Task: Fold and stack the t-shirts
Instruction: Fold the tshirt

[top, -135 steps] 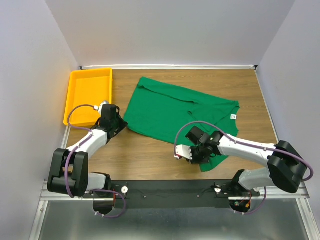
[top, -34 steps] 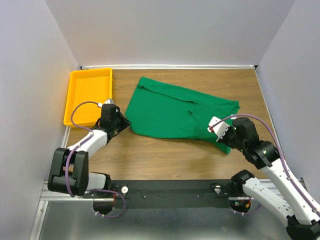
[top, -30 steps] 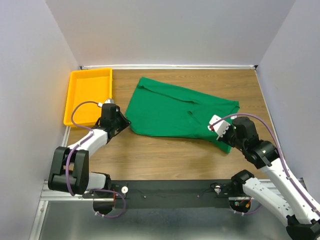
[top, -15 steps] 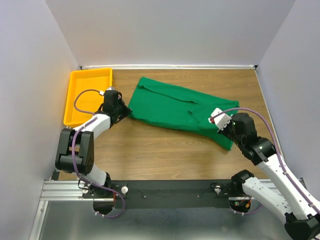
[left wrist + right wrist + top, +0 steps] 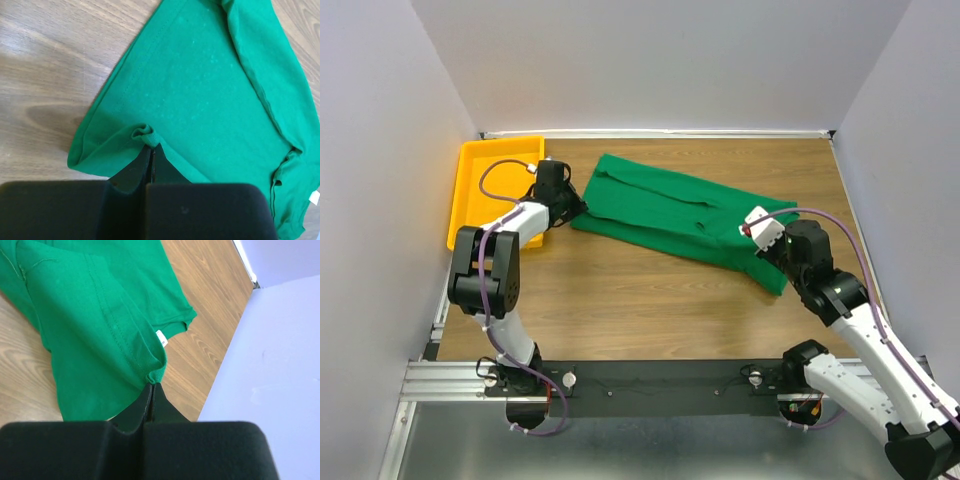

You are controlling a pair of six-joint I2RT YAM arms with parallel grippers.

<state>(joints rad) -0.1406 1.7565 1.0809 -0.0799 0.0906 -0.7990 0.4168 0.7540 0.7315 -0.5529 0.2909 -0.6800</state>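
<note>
T-shirt (image 5: 670,215): left gripper (image 5: 150,146) pinching small hem fold at 9 o'clock edge, right gripper (image 5: 152,385) pinching 4 o'clock corner. Risk: thin bites slip under tension, cloth bunches.

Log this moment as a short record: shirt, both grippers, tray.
shirt: green, short-sleeved, lying on the wooden table with layers overlapping; the only garment in view
left gripper: closed, pinching a bunched edge at the end of the shirt nearest the tray
right gripper: closed, pinching a folded edge close to the white tag
tray: yellow, at the far left corner of the table
</note>
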